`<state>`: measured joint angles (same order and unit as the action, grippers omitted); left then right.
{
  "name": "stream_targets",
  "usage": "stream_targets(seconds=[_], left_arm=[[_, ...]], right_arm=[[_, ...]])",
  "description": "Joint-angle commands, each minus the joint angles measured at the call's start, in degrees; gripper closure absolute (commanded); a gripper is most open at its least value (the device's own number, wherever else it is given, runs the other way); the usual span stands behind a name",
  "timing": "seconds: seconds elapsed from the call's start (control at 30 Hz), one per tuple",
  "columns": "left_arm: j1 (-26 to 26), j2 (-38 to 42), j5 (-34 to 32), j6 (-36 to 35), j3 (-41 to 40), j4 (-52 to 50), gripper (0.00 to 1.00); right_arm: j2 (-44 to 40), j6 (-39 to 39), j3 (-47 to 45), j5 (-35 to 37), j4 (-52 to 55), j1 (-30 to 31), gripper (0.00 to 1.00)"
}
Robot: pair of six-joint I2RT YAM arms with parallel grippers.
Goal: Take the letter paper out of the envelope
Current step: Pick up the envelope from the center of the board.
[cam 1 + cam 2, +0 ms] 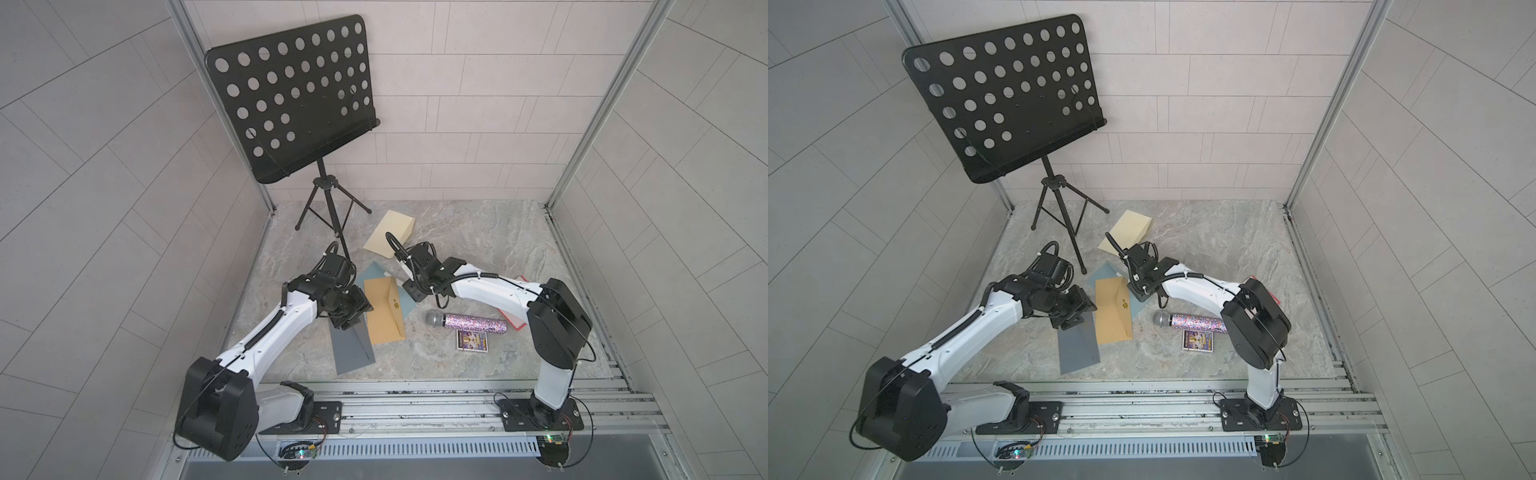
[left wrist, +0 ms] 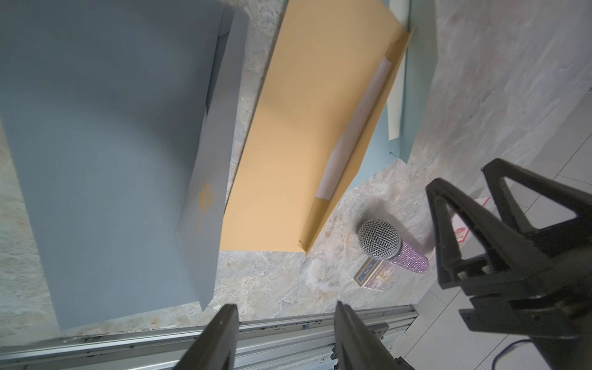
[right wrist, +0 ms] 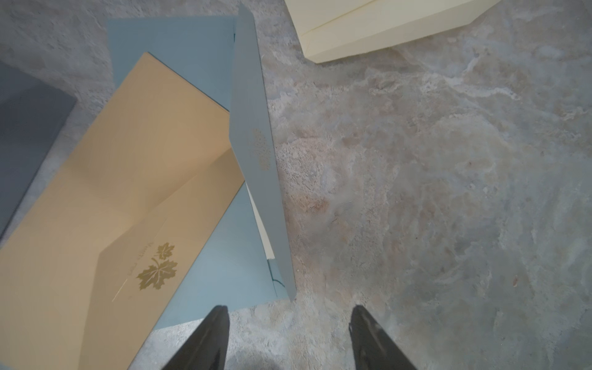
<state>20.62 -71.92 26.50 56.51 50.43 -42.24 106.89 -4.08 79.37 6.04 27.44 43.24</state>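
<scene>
— What sort of place is this?
— A robot test cell, I'd say. I'm bolted to an aluminium rail (image 1: 415, 409), panel walls (image 1: 104, 166) box in my marble-look desk (image 1: 478, 232), and mismatched props share it: music stand (image 1: 328, 133), microphone (image 1: 473, 324).

The left arm (image 1: 291, 320) and right arm (image 1: 494, 286) are built of white shells joined by black joint housings (image 1: 216, 411). Black ribbed cables (image 1: 264, 330) are run along the links, and black base plates (image 1: 515, 415) are fastened with screws.

A tan envelope (image 1: 384, 311) with a gold leaf print lies flat on the marble tabletop (image 1: 478, 249), partly over a pale blue envelope (image 3: 176, 41). Its flap is open, and a strip of white letter paper (image 2: 352, 128) shows inside
</scene>
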Motion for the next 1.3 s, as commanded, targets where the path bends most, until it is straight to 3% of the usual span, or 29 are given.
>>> stream_targets(seconds=[0.0, 0.33, 0.63, 1.1, 1.27], left_arm=[[-0.37, -0.33, 1.10, 0.56, -0.26, 1.20, 0.46], [-0.40, -0.78, 1.27, -1.36, -0.08, -0.92, 0.47], [-0.41, -0.65, 1.52, -2.60, 1.60, -2.24, 0.47], [-0.32, -0.32, 1.80, -3.22, 4.91, -3.99, 0.47], [-0.23, -1.28, 1.97, -3.33, 6.66, -3.66, 0.48]], right_arm=[[2.31, 2.63, 2.25, 0.85, 1.09, 0.36, 0.40], [9.21, 1.09, 6.91, -1.02, 0.74, 0.53, 0.40], [15.10, -0.14, 11.71, 1.28, 1.96, -1.21, 0.47], [13.65, 0.19, 12.59, 1.62, 1.72, -4.61, 0.99], [10.47, -0.87, 12.22, 0.71, 2.10, -6.75, 1.00]])
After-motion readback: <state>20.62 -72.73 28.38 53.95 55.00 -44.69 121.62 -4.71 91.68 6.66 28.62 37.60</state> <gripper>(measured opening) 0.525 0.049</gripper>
